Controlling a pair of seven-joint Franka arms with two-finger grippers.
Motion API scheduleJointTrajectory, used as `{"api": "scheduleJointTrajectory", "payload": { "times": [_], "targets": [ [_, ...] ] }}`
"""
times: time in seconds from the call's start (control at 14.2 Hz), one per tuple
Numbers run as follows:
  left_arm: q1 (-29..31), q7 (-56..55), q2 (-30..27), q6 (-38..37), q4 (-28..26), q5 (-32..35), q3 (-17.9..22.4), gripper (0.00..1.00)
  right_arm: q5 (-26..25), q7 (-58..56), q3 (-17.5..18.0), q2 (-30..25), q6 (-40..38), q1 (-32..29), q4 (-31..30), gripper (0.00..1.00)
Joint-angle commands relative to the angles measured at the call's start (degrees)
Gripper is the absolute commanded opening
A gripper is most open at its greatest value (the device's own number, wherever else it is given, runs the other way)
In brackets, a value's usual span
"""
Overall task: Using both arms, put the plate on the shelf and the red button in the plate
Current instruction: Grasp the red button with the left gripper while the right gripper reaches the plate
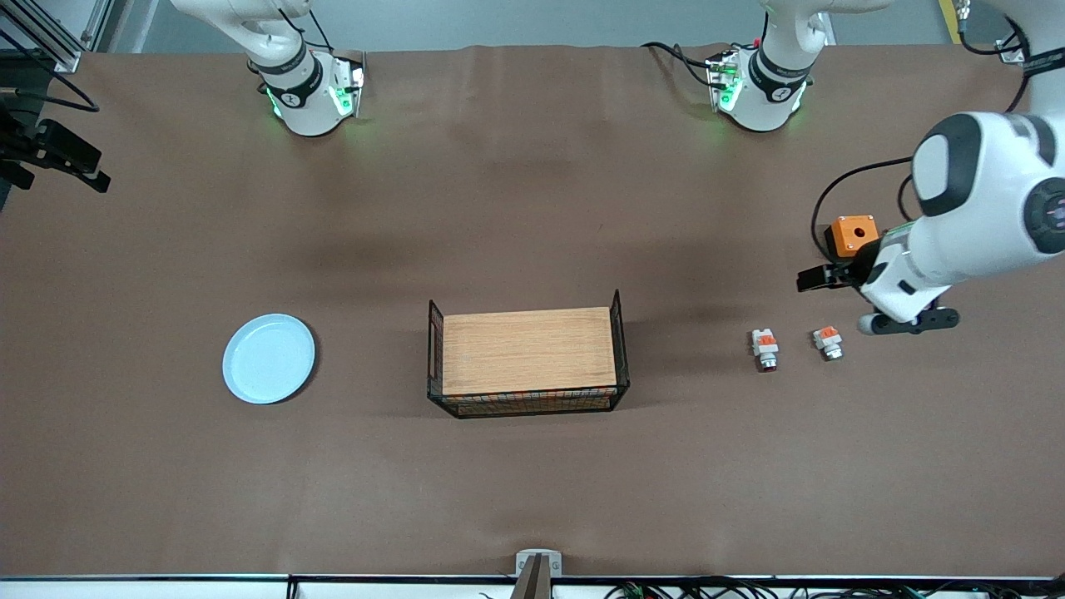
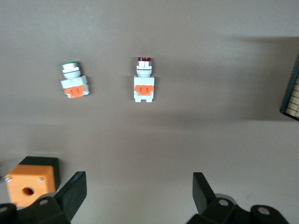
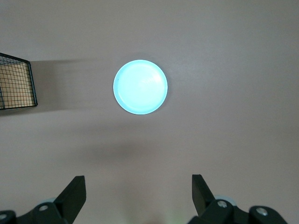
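Both grippers open and empty, high over the table.

The left gripper (image 2: 135, 196) hangs with its fingers (image 2: 72, 193) spread wide, gripping nothing, over bare table near the orange box (image 1: 852, 235); the red button (image 1: 765, 349) lies close by, just beside the pale-tipped button (image 1: 828, 342) (apart, not touching). The right gripper (image 3: 135, 196) is equally wide open over the right arm's end, where the plate (image 1: 269, 358) lies flat with bare table (image 1: 532, 499) all round. The wire basket (image 1: 527, 359) stands between plate and buttons.
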Motion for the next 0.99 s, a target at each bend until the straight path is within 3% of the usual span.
{"api": "scheduleJointTrajectory", "payload": {
  "times": [0.0, 0.35, 0.57, 0.92],
  "targets": [
    [-1.4, -0.6, 4.0, 6.3, -1.1, -0.3, 0.2, 1.0, -1.1, 0.6, 0.3, 0.6, -0.2, 0.1, 0.6, 1.0],
    [-1.8, 0.7, 11.0, 16.4, -2.2, 1.9, 0.2, 1.0, -1.9, 0.4, 0.2, 2.7, 0.6, -0.5, 0.8, 1.0],
    [-1.7, 0.7, 14.7, 20.5, -1.9, 4.7, 0.2, 1.0, -2.2, 0.3, 0.1, 8.7, 0.8, -0.5, 1.0, 1.0],
    [-1.9, 0.5, 19.2, 25.9, -1.9, 4.8, 0.2, 1.0, -2.2, 0.2, -0.1, 13.4, 1.7, -2.0, 1.7, 1.0]
  ]
}}
